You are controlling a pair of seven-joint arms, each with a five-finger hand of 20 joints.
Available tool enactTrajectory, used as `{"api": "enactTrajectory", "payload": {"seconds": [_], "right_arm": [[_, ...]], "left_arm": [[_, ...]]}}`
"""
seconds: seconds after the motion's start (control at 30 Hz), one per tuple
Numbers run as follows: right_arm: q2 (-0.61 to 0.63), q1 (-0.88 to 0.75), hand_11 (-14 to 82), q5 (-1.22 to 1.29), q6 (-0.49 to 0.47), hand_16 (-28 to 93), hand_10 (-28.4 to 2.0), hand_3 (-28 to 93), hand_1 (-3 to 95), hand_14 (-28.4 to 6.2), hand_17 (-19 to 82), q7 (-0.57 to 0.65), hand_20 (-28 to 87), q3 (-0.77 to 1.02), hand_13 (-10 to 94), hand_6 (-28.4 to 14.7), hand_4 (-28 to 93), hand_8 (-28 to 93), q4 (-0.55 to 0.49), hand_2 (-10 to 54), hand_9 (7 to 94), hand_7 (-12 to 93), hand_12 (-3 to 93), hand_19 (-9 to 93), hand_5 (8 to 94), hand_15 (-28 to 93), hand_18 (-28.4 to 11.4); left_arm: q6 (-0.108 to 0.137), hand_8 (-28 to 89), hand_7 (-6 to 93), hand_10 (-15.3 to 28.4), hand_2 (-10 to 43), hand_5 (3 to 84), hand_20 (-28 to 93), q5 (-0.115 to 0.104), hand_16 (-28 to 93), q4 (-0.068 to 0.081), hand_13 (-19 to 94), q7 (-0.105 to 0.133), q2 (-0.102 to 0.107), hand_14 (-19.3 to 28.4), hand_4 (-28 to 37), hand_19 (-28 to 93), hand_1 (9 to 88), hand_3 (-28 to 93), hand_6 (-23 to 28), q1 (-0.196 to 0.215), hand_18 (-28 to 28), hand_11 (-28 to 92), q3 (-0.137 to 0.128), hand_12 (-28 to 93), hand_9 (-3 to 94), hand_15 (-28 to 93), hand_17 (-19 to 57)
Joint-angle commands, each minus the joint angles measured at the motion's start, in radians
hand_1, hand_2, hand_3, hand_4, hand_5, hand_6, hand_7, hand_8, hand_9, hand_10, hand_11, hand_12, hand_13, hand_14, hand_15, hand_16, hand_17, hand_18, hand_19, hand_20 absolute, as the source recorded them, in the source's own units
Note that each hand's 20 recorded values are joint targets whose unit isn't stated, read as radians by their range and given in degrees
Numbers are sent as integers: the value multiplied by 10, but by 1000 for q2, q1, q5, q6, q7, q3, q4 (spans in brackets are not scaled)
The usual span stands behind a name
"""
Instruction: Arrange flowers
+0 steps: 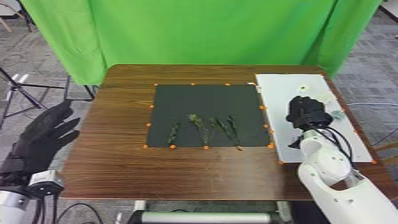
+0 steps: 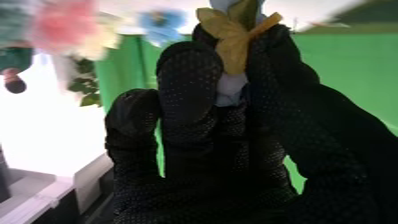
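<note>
One yellowish piece (image 2: 234,47) (petal-like) is pinched in the right hand (image 1: 306,111).

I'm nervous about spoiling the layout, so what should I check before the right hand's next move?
1. Piece held: ok. The right hand pinches a yellow-petalled piece between thumb and fingers.
2. Right hand over the black mat: not ok. It is over the white board.
3. Green sprigs on the mat: ok. They lie side by side, toward its near edge.
4. Every stem end within that edge: cannot tell. The rightmost ends about there.
5. Left hand away from the sprigs: ok. It is by the table's left side, fingers extended.
</note>
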Motion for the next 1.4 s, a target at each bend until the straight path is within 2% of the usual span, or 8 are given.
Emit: {"api": "enactTrajectory", "payload": {"seconds": [0.03, 0.2, 0.4, 0.53, 0.77, 0.87, 1.17, 1.4], "right_arm": [[-95, 109, 191, 36, 39, 423, -61, 835, 539, -15, 343, -133, 509, -145, 758, 15, -282, 8, -119, -95, 850, 497, 512, 849, 703, 549, -192], [-201, 207, 189, 26, 14, 428, -62, 834, 539, -16, 342, -232, 511, -280, 758, 15, -282, 13, -123, -95, 850, 500, 517, 849, 701, 550, -193], [-342, 287, 188, -16, -15, 430, -62, 835, 538, -19, 338, -285, 513, -429, 753, 16, -283, 13, -53, -95, 849, 500, 518, 846, 699, 553, -192], [-395, 303, 187, -51, -40, 431, -61, 833, 537, -21, 336, -291, 513, -510, 750, 18, -283, 14, -9, -95, 848, 503, 518, 844, 695, 555, -191], [-438, 324, 184, -119, -51, 432, -59, 830, 538, -22, 332, -288, 514, -619, 747, 18, -283, 13, 77, -95, 847, 504, 515, 841, 692, 556, -190], [-453, 327, 183, -136, -40, 431, -59, 827, 539, -23, 330, -274, 515, -640, 746, 18, -283, 10, 116, -95, 847, 504, 514, 839, 691, 556, -191], [-482, 343, 179, -209, 57, 432, -56, 818, 542, -24, 327, -234, 517, -667, 741, 21, -283, 10, 214, -95, 846, 505, 513, 835, 687, 557, -190], [-482, 333, 173, -247, 36, 435, -54, 809, 544, -22, 317, -228, 517, -661, 730, 24, -283, 13, 219, -95, 837, 509, 511, 826, 671, 557, -189]], "left_arm": [[-11, -119, 236, 84, -57, 192, 97, -11, 63, -3, 130, -20, 53, 121, -275, 350, 238, 695, 3, 7, 184, 97, -74, 224, 174, 190, -110], [-14, -119, 233, 84, -59, 193, 97, -10, 64, -1, 129, -27, 71, 120, -276, 349, 237, 697, 4, 5, 184, 96, -104, 225, 174, 189, -110], [1, -117, 234, 84, -59, 192, 96, -13, 64, 9, 127, -18, 84, 119, -276, 349, 237, 698, 4, -12, 184, 95, -82, 225, 174, 185, -110], [4, -118, 235, 85, -58, 193, 97, -12, 66, 16, 127, -25, 101, 119, -276, 348, 237, 696, 3, -28, 183, 95, -70, 226, 173, 184, -110], [0, -118, 235, 85, -58, 193, 97, -15, 67, 35, 125, -49, 138, 119, -275, 348, 237, 696, 4, -69, 183, 96, -44, 226, 174, 183, -110], [-5, -118, 235, 85, -58, 193, 97, -16, 67, 47, 125, -63, 156, 119, -275, 347, 238, 695, 4, -99, 183, 96, -21, 226, 174, 182, -110], [-16, -119, 235, 85, -58, 193, 98, -19, 68, 63, 124, -81, 174, 119, -275, 348, 237, 695, 4, -141, 183, 98, 24, 226, 175, 182, -110], [-20, -118, 236, 85, -59, 193, 97, -17, 68, 61, 124, -86, 167, 119, -275, 348, 237, 696, 3, -138, 184, 97, 27, 224, 174, 182, -110]]}}
